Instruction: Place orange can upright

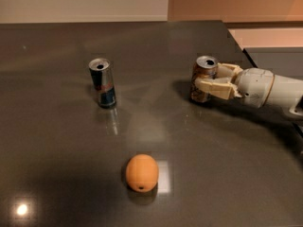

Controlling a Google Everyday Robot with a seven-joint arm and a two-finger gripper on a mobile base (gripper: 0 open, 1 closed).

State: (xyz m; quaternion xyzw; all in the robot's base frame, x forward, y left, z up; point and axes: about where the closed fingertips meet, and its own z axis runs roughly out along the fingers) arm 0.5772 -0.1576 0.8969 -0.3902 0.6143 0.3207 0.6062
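Gripper (pixel 208 78) at the right of the dark table (pixel 52 141), its two fingers opening around the orange can (pixel 205 69).
Left of centre a slim blue-and-silver can (pixel 102 82) stands upright, well apart from the rest; nearer the front, about mid-table, lies a round orange ball (pixel 141 172); to the right the orange can stands upright on the table, silver top showing, one pale finger (pixel 213 85) across its near side; the white arm (pixel 267 86) reaches in from the right edge.
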